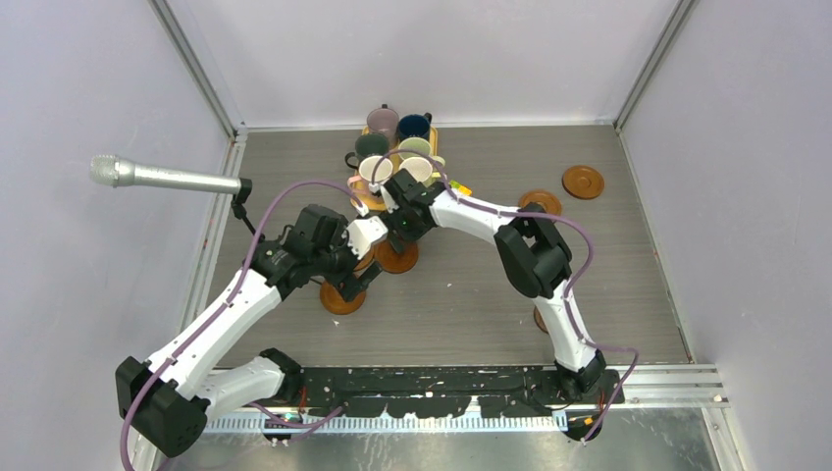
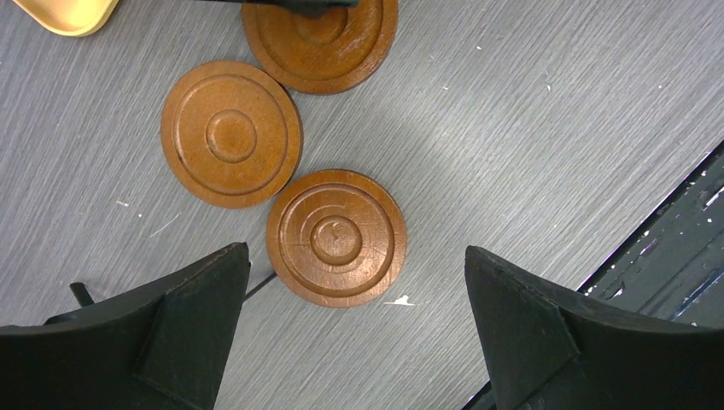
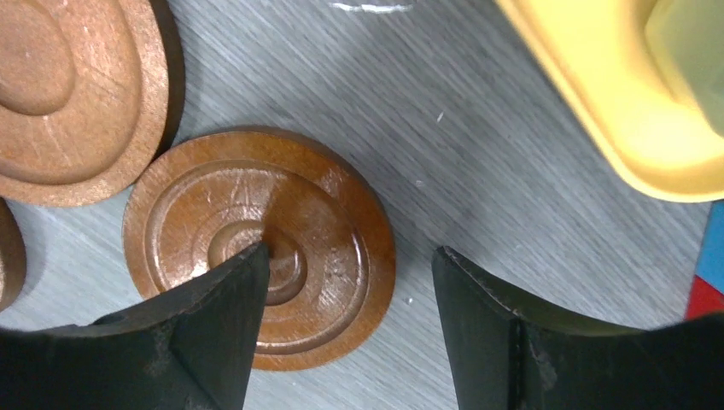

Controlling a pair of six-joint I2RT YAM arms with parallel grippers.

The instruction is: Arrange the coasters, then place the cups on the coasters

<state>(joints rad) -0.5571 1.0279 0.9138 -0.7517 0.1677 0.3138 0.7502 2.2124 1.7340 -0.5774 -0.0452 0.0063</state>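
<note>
**Coasters loose on the table, both sets of jaws open**

In the top view we count 6 cups packed 2 by 3 at the upper centre of the frame. The mauve cup and navy cup are at the back. The dark green cup and light green cup are in the middle. The pink-cream cup and pale yellow cup stand nearest the arms. At the upper right of that frame, well apart from the cups, the far coaster lies near a second coaster. A brown edge shows behind the right arm at the lower right, and we cannot tell more of it.

In the left wrist view, 3 coasters run from the centre to the top edge, rims touching or just beside each other. The left gripper hangs over the nearest coaster with its jaws spread wide and holding nothing. The middle coaster sits left of centre. The top coaster is partly under a dark shape.

In the right wrist view, the right gripper is open and empty above a glossy coaster at centre left. The finger at the lower left overlaps that coaster's centre, and we cannot tell whether it touches. The yellow tray fills the upper right, and a multicoloured cube shows at the right edge.
</note>
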